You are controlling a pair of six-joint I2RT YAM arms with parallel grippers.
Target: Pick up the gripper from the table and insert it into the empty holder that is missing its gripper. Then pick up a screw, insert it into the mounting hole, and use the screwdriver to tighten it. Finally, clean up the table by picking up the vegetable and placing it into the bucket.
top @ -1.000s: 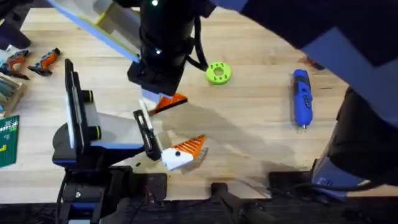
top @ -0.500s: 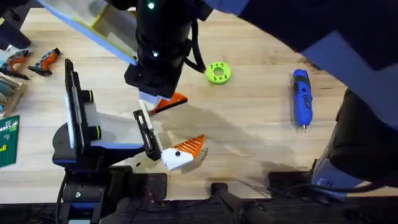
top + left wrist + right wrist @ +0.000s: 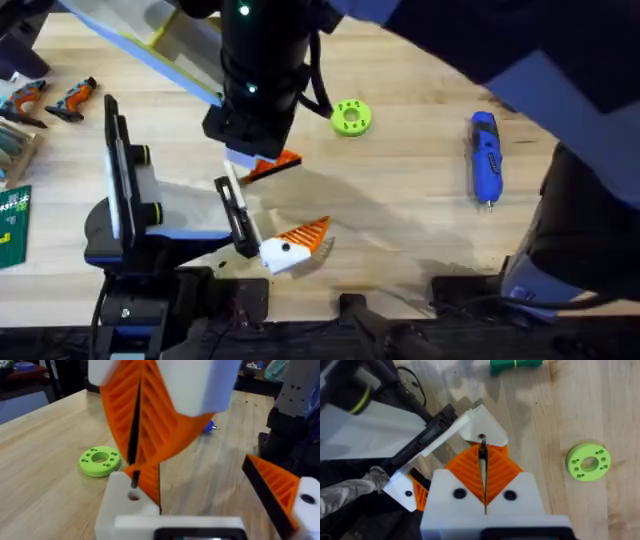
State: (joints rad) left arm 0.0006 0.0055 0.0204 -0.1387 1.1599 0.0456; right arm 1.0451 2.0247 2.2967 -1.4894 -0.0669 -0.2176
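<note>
My right gripper [image 3: 483, 455] is shut on a thin black screw [image 3: 482, 456], which hangs point-first just above the mounting hole of the white holder [image 3: 487, 425]. The left wrist view shows the same screw [image 3: 134, 457] over the holder [image 3: 120, 507]. An orange gripper [image 3: 150, 487] sits against the holder's inner side. That holder forms one finger of my left gripper [image 3: 270, 205], which stands open. Its other white finger [image 3: 285, 250] carries an orange pad. The blue screwdriver [image 3: 485, 155] lies at the right. The dark-green vegetable [image 3: 515, 365] lies beyond the holder. The bucket is out of view.
A lime-green disc [image 3: 351, 117] with holes lies on the wooden table [image 3: 400, 200] between the holder and the screwdriver. Small orange-handled tools [image 3: 70, 97] and a green card [image 3: 12, 225] lie at the far left. A blue-edged part of my right arm shows at the back left.
My right arm has drifted a few pixels left and toward the front with the screw still in its grip. The left arm has not moved.
</note>
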